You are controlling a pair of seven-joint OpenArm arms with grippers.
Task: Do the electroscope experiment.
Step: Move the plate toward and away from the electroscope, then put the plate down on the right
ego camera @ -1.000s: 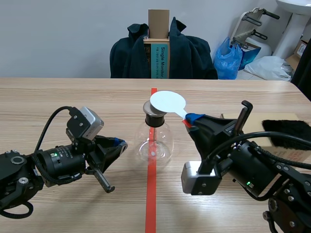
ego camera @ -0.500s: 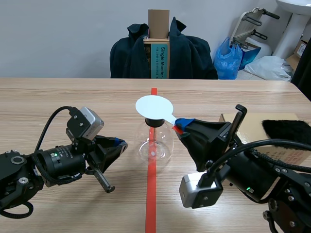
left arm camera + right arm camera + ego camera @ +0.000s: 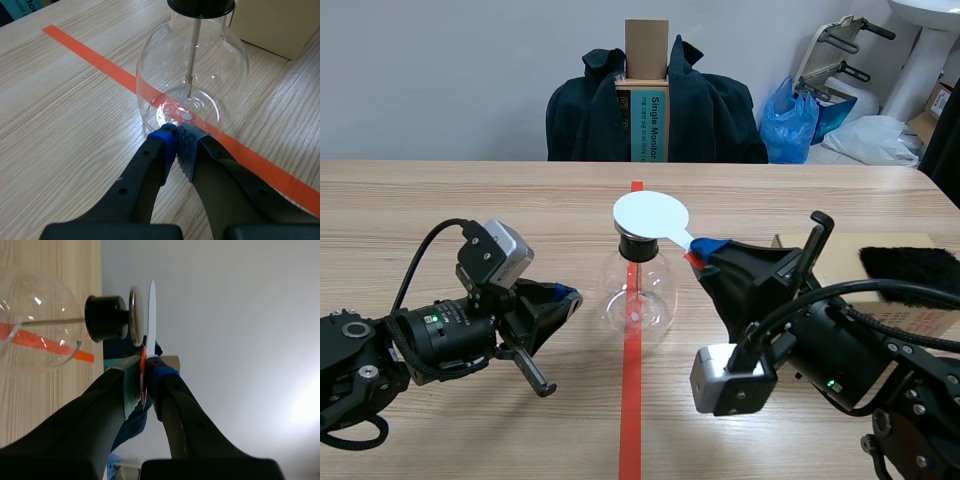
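Right gripper (image 3: 698,250) pinches the handle of the flat white round disc (image 3: 650,216), held level just over the black-capped clear glass electroscope flask (image 3: 638,295) mid-table (on the orange tape line (image 3: 632,420)); left gripper (image 3: 565,296), 2 fingers pressed together empty, sits beside the flask.

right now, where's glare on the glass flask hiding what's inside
Left wrist view: white glare low on the flask, around the rod end. Right wrist view: small glints; the white disc sits edge-on against a pale wall. Scene view: even light, faint reflections.
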